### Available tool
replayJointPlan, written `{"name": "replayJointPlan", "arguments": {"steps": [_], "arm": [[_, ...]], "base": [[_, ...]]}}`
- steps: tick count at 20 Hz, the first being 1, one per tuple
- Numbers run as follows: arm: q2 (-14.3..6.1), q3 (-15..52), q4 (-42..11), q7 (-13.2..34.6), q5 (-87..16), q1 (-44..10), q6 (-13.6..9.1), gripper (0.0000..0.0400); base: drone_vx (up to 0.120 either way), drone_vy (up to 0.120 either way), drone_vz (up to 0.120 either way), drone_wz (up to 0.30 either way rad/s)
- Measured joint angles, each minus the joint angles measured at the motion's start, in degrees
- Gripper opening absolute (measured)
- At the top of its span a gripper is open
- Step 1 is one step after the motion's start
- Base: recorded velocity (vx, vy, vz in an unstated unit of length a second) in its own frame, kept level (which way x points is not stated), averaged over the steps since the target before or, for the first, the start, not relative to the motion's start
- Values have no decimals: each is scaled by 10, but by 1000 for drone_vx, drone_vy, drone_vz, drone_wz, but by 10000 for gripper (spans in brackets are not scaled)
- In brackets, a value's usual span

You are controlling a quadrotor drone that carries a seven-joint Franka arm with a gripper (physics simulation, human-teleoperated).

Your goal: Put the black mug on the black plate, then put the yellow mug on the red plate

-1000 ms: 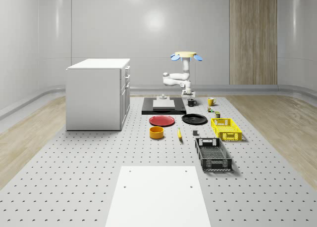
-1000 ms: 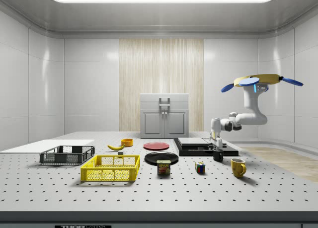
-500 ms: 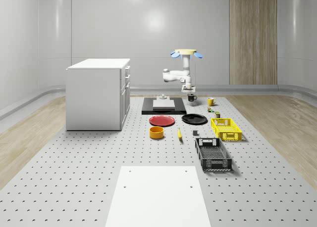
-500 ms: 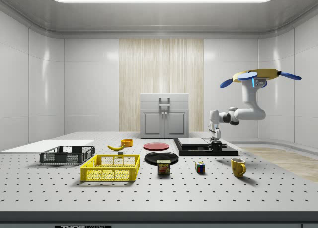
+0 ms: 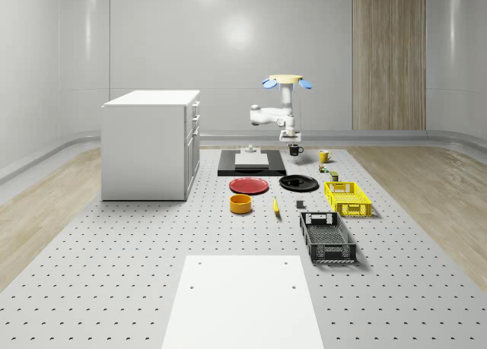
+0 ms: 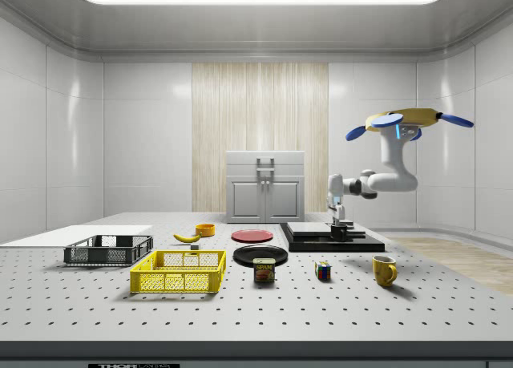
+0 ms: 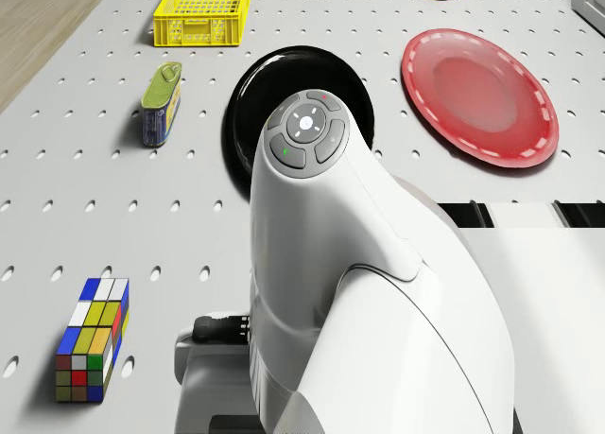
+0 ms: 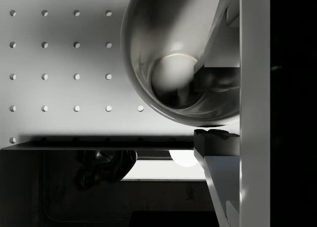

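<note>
Black, and held clear of the table: the black mug [image 5: 295, 149] hung upright beneath the gripper [image 5: 294, 142], its long axis vertical and its mouth facing straight up into the wrist camera. In the wrist view the gripper [image 8: 213, 113] was pinching the mug's [image 8: 168, 73] wall, with one finger [image 8: 218, 79] inside the cup and the other outside the rim. I could not make out which way the handle pointed. The drone [image 5: 286, 81] hovered over the table's far end, with its arm bent down beside the raised black slab [image 5: 252, 163]. The mug hung over bare perforated tabletop just off that slab's edge. A second earlier the mug had stood on the table under the gripper. Half a second earlier it was already aloft. Since then, in the side view, the drone [image 6: 405, 121] and the mug [image 6: 341, 232] had shifted toward that view's left, nearer the black plate [image 6: 260, 255]. That plate lay bare, as did the red plate [image 6: 252, 236] behind it. The yellow mug [image 6: 384, 270] had not moved and stood upright on the table, well apart from both plates. In the drone view the white arm link [image 7: 378, 292] covered part of the black plate [image 7: 244, 112] and hid the mug and the gripper altogether. The red plate [image 7: 480, 98] lay whole beside it, and the yellow basket [image 7: 203, 13] was cut off by the frame edge.
</note>
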Motion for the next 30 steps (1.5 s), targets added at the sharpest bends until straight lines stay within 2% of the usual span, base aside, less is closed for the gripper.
{"name": "replayJointPlan", "arguments": {"steps": [2,30], "arm": [[-3,1,0,0,1,0,2,110],[-30,3,0,2,13,-3,27,110]], "base": [[120,-80,0,0],[120,0,0,0]]}}
